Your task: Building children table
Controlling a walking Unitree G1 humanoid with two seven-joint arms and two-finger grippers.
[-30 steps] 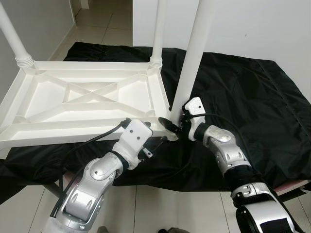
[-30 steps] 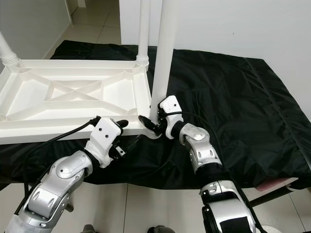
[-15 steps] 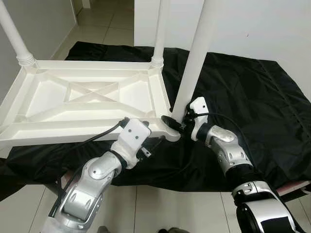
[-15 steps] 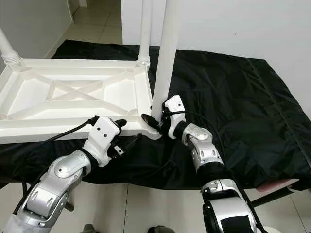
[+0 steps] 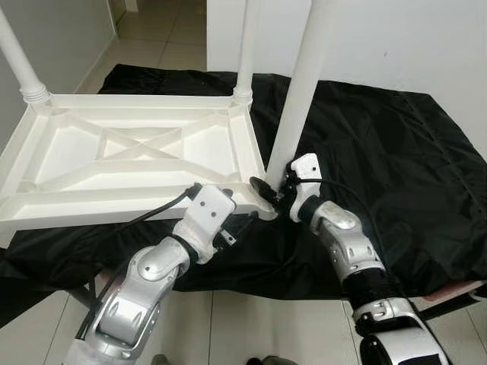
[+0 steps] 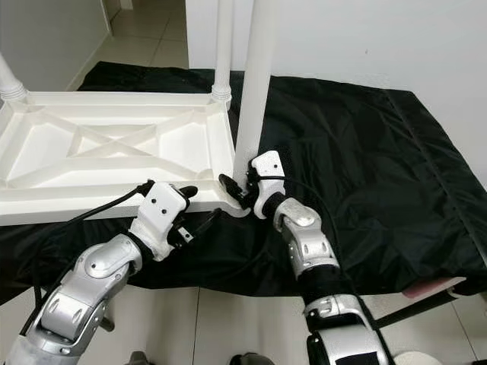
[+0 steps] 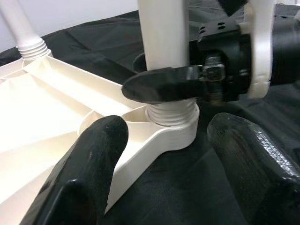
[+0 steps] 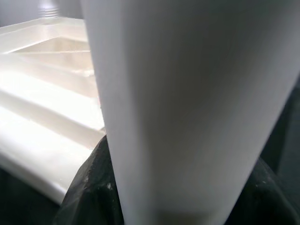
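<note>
Table leg (image 5: 300, 99), clamped low by right hand (image 5: 275, 192) at its socket on upturned tabletop (image 5: 129, 156), could cross-thread if tilted; left hand (image 7: 164, 173) open, empty.

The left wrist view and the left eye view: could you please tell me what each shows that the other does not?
Left wrist view: the threaded collar at the leg's base, seated in the corner socket, close up. Left eye view: the whole upturned tabletop, two further legs, both arms, the floor. Both: the near leg, the right gripper clamped on it, and the black cloth.
</note>
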